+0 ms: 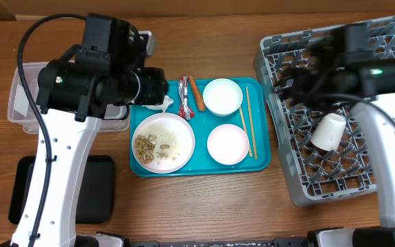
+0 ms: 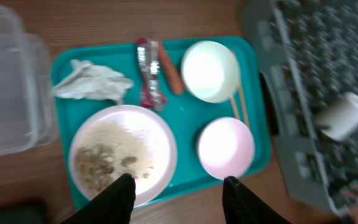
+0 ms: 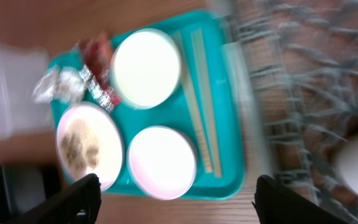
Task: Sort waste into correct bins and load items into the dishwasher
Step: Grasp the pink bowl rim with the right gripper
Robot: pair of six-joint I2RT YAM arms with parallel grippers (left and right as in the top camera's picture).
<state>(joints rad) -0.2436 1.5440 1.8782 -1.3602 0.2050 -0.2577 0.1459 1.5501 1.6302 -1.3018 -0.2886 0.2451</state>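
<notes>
White cup [image 1: 328, 131] lies tipped in grey rack [image 1: 302, 173]; white bowl [image 1: 223, 96], pink bowl [image 1: 228, 145] stand empty.

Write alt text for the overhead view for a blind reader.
A teal tray holds a plate of scraps, a white bowl, a pink bowl, chopsticks, a wrapper and an orange stick. A clear tub sits left, a grey dish rack holding a white cup right; two robot arms reach overhead.

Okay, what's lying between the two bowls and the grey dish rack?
The wooden chopsticks, lying lengthwise on the teal tray near its right edge, clearest in the overhead view.
</notes>
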